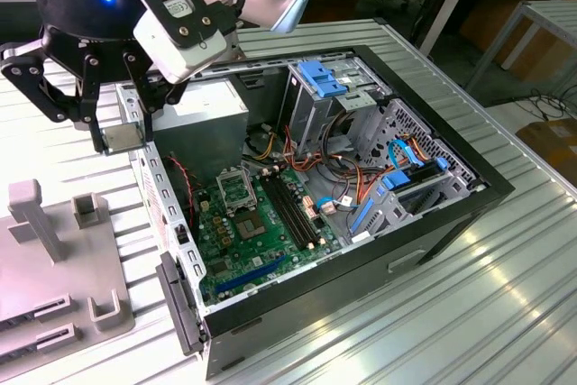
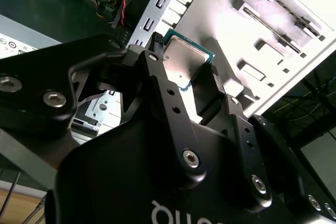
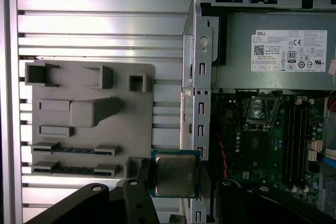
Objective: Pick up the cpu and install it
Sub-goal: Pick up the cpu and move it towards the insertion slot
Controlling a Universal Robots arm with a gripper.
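One cpu (image 3: 176, 174) sat clamped in the gripper's (image 3: 176, 181) two fingers, at the computer case's (image 3: 202, 103) side wall. One socket (image 3: 261, 109) lay inside the case, one grey fixture plate (image 3: 89, 114) just outside.

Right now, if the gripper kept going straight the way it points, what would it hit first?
Probably the computer case's slotted side wall. In the first wrist view the gripper, shut on the cpu, hangs over that wall's edge, not the socket. Depth is unclear.

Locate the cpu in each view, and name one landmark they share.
Exterior view: cpu held in the gripper, by the case's edge, toward the exterior view's left.
First wrist view: cpu between the fingers, beside the grey tray.
Second wrist view: cpu between the fingers, tray behind.
Shared landmark: the grey tray.
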